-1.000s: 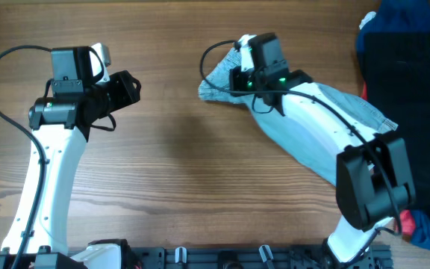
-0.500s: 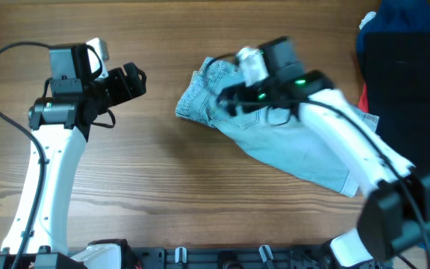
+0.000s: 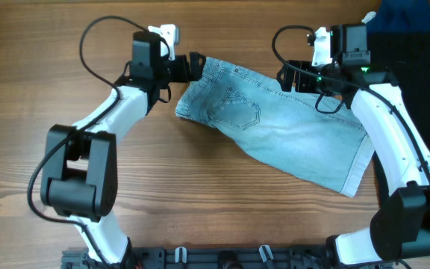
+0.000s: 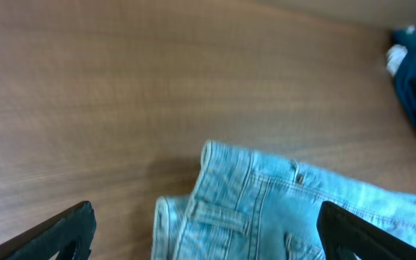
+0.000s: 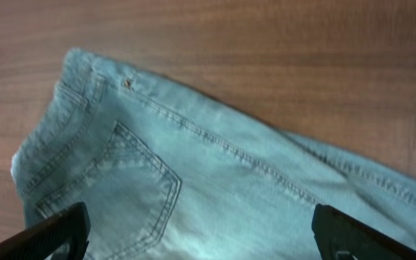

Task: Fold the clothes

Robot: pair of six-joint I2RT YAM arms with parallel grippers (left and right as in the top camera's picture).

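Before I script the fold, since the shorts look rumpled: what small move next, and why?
Probably lower the left hand onto the bunched waistband corner of the shorts and close: that hand is open and empty, with the corner right before it.

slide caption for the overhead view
Open left gripper at the waistband, open right gripper by the top edge of denim shorts, pocket-up on wooden table

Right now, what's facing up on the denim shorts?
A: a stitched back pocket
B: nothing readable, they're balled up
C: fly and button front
A: the denim shorts lie spread out with a stitched back pocket facing upward. The same pocket stitching shows in the right wrist view.
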